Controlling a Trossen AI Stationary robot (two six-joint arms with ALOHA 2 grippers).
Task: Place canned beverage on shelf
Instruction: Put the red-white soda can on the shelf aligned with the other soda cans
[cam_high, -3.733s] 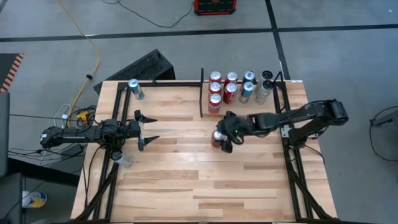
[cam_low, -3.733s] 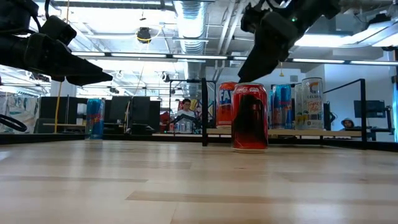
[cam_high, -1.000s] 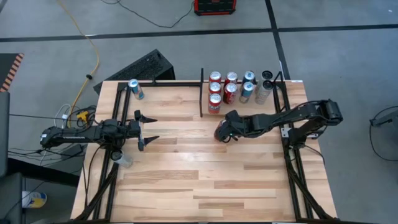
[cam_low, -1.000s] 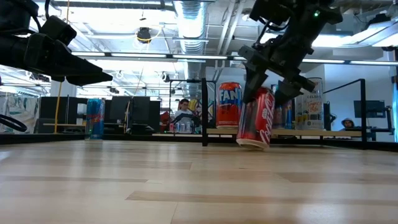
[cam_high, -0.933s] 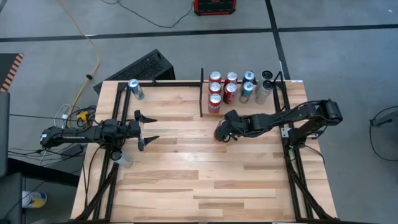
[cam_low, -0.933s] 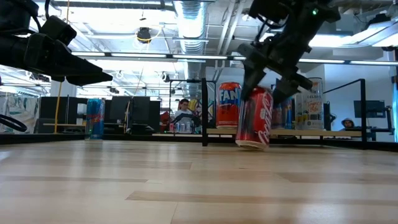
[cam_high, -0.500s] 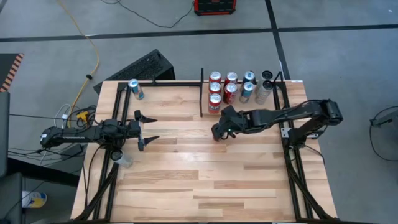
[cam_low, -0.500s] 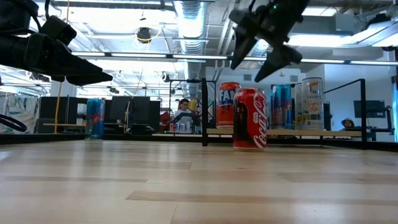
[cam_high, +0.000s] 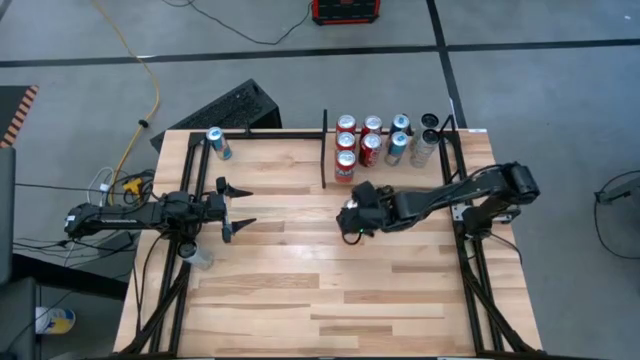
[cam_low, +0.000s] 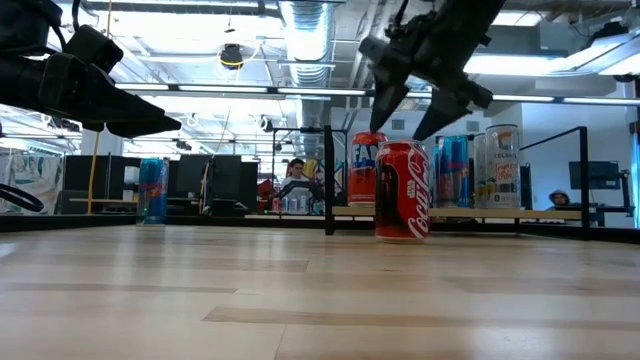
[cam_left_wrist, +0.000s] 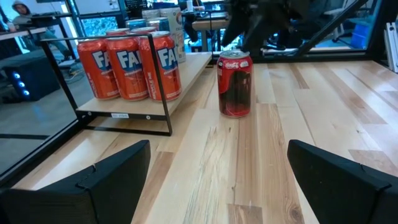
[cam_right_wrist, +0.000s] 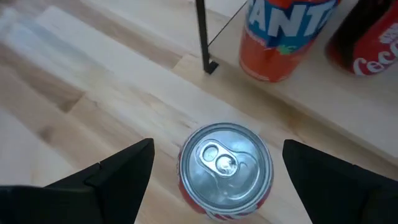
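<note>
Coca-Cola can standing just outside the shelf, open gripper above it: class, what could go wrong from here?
1. The right gripper sits off-centre over the Coca-Cola can; descending, a finger could strike the rim and tip it.
2. The shelf front is crowded; carrying it in might knock the Fanta can.

From where I stand I count two grippers, left (cam_high: 243, 206) and right (cam_high: 350, 220). One red cola can (cam_low: 402, 190) stands alone on the table, and one blue can (cam_high: 216, 143) sits at the far left corner. The shelf (cam_high: 412, 172) holds nine containers: five red or orange cans (cam_high: 346, 141), two blue-silver cans (cam_high: 397, 148), and two I cannot identify. Two people sit in the room behind.
</note>
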